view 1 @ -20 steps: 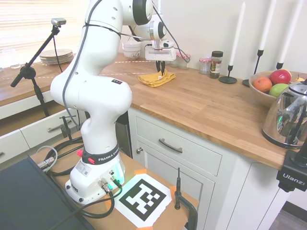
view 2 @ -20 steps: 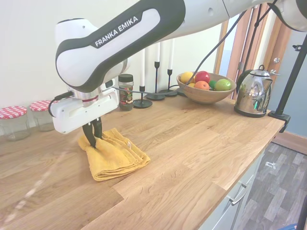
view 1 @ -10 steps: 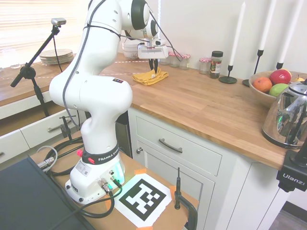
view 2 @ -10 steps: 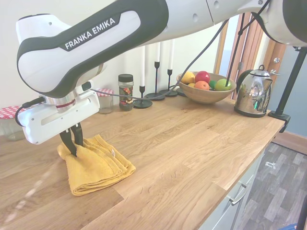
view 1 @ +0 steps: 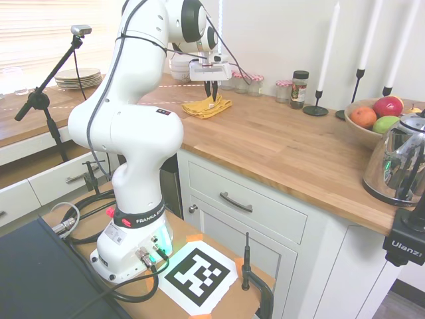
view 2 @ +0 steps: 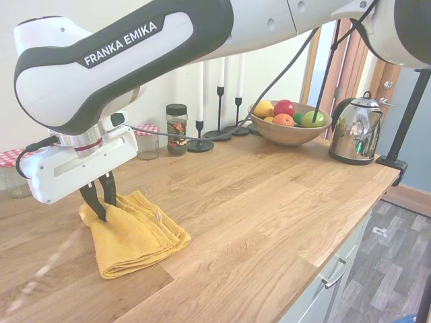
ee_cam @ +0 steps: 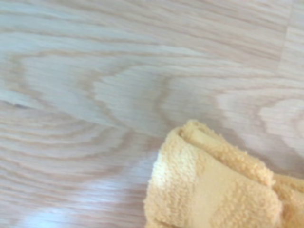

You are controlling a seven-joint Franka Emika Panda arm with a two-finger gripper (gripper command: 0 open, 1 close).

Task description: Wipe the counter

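A folded yellow cloth (view 2: 138, 234) lies on the honey-brown wooden counter (view 2: 269, 202). My gripper (view 2: 100, 210) points straight down, shut on the cloth's back edge and pinching a raised fold. The first exterior view shows the cloth (view 1: 207, 106) under the gripper (view 1: 211, 96), far along the counter (view 1: 279, 143). In the wrist view, the cloth's fluffy folded edge (ee_cam: 213, 190) rests on wood grain (ee_cam: 95, 95).
Glass jars with checked lids (view 2: 13, 171) stand behind the cloth by the wall. A spice jar (view 2: 177, 129), black candlesticks (view 2: 219, 111), a fruit bowl (view 2: 288, 124) and a steel kettle (view 2: 357, 128) line the counter further along. Stacked plates (view 1: 78, 78) and bowls (view 1: 180, 68) sit beyond.
Over the last second my gripper dragged the cloth along the counter, away from the fruit bowl and toward the jars. In the last half second it hardly moved.
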